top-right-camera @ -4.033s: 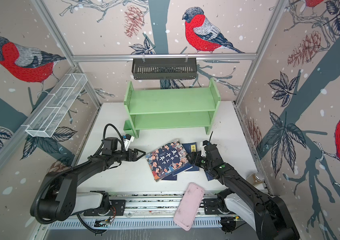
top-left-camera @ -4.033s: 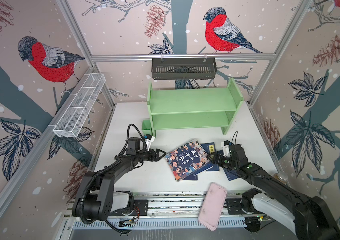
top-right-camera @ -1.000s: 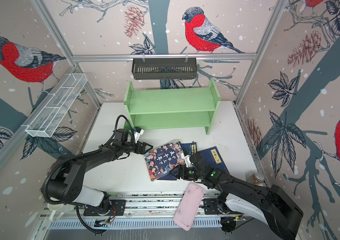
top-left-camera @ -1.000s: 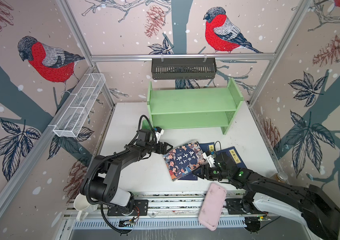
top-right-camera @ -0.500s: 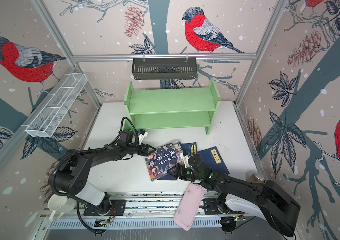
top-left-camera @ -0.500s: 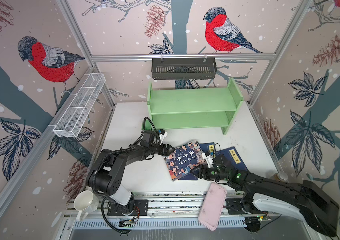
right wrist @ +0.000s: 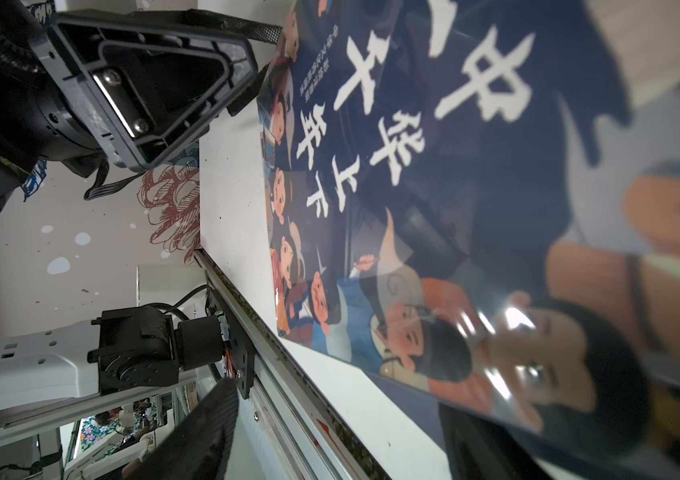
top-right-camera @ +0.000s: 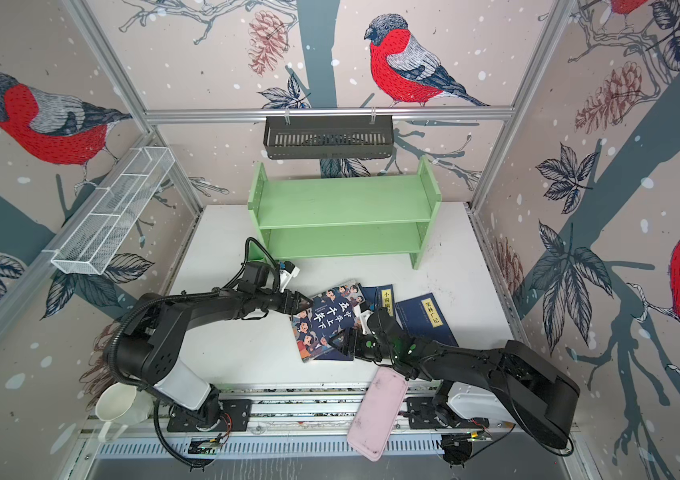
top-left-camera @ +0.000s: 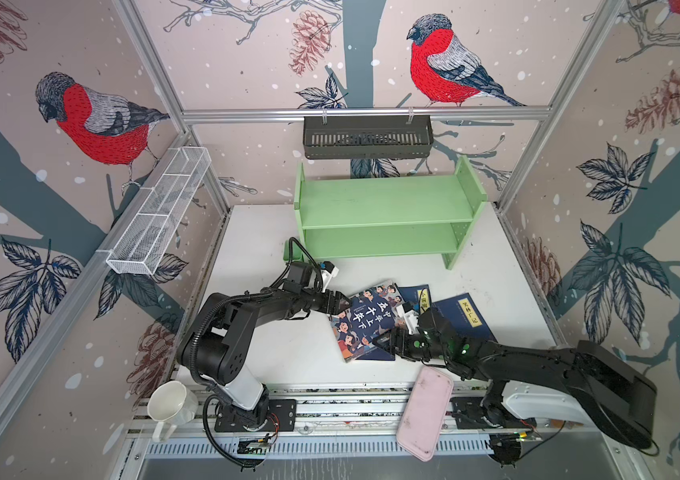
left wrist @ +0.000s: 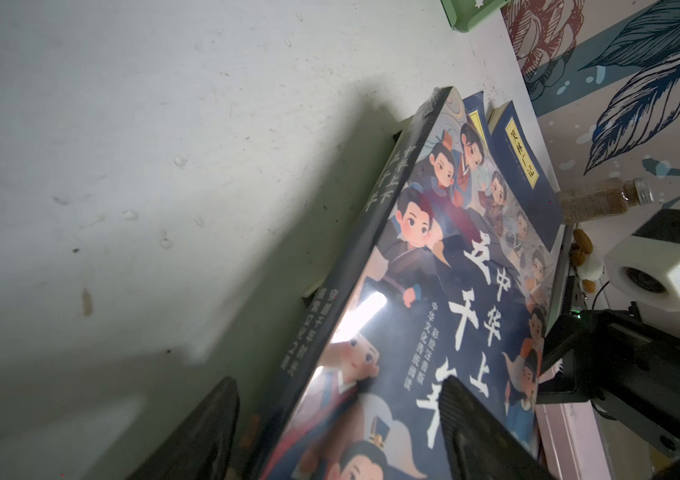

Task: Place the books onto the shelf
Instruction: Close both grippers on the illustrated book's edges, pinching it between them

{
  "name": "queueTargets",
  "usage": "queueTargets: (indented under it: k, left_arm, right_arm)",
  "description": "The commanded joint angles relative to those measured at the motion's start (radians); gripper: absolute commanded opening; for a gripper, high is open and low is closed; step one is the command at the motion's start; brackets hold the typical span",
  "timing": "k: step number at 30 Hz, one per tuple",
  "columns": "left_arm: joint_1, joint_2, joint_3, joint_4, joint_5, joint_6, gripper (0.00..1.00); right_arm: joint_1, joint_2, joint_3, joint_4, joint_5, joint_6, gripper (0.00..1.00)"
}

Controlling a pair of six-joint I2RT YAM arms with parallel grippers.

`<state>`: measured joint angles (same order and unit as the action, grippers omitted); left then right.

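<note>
The large cartoon-cover book (top-left-camera: 365,320) (top-right-camera: 323,322) lies on the white table, partly on top of navy books. One navy book with a yellow label (top-left-camera: 465,316) (top-right-camera: 427,318) lies to its right, another (top-left-camera: 417,293) behind it. My left gripper (top-left-camera: 340,302) (left wrist: 342,424) is open at the cartoon book's (left wrist: 433,291) left edge, one finger over the cover, one beside the spine. My right gripper (top-left-camera: 384,341) (right wrist: 338,440) is open at the cartoon book's (right wrist: 413,166) near right corner, one finger under the cover. The green shelf (top-left-camera: 384,208) (top-right-camera: 342,203) stands empty behind.
A pink flat case (top-left-camera: 425,411) lies across the front rail under the right arm. A white mug (top-left-camera: 170,401) sits at the front left. A black slotted basket (top-left-camera: 367,137) hangs on the back rail, and a white wire-mesh basket (top-left-camera: 159,212) on the left wall.
My left gripper has slid right up to the cartoon book's edge, its jaws narrowing. My right gripper has moved left to the book's near corner. The white mug has come into view.
</note>
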<state>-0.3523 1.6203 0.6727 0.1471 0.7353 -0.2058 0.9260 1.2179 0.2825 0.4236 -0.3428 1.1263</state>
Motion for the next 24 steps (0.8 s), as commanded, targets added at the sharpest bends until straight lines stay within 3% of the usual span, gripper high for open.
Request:
queueTargets:
  k: [1,12,24]
  left_arm:
    - [-0.004,-0.018,-0.013,-0.031,0.071,0.011,0.76]
    - [-0.004,-0.033,-0.042,-0.076,0.183,0.031,0.76]
    - [-0.004,-0.057,-0.099,-0.012,0.238,0.002,0.76]
  right_arm:
    - [0.008,0.021,0.003,0.063,0.018,0.022,0.77]
    - [0.038,0.091,0.018,0.064,0.089,0.043,0.77]
    - [0.062,0.115,0.015,0.132,0.145,0.057,0.76]
